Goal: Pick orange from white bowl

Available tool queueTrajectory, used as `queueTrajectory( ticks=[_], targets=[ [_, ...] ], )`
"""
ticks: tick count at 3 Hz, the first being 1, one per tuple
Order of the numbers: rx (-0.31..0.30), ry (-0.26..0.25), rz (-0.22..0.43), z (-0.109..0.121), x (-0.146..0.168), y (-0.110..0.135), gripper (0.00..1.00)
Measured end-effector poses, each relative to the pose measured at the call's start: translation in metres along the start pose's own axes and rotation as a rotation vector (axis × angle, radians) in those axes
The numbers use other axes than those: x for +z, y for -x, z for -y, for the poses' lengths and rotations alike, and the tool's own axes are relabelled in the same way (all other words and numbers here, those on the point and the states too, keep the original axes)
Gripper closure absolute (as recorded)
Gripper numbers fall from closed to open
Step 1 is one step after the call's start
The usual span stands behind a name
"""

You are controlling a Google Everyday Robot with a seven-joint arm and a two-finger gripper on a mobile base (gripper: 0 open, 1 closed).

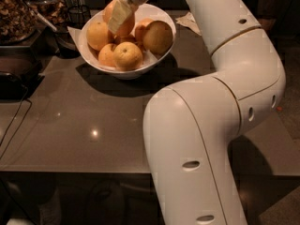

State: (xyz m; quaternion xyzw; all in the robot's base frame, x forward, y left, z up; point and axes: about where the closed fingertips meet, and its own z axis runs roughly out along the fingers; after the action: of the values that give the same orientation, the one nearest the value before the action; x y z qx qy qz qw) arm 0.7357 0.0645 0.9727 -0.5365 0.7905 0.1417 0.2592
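Clasping the orange (129, 26) — seemingly — the tool (120, 17) hangs over the white bowl (123, 72).

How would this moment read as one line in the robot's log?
gripper: against the orange, back of white bowl | orange: atop pile, not clear of bowl | arm: arched over table

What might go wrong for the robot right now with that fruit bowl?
1. The gripper, over the back of the white bowl, clamps the orange, which is round and smooth; it may slip from the jaws and drop.
2. The other oranges lie piled against it; lifting may jostle one toward the rim.
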Motion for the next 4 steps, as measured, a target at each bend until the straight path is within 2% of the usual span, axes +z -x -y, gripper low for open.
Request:
queueTrajectory(
  ticks=[1, 2, 3, 4],
  targets=[
    [0.008, 0.011, 0.044, -0.004, -0.008, 0.003, 1.00],
    [0.072, -0.017, 0.116, -0.030, -0.051, -0.010, 1.00],
    [0.079, 0.006, 0.090, -0.041, -0.039, -0.019, 1.00],
    [0.094, 0.006, 0.122, -0.047, -0.048, -0.017, 1.00]
  ],
)
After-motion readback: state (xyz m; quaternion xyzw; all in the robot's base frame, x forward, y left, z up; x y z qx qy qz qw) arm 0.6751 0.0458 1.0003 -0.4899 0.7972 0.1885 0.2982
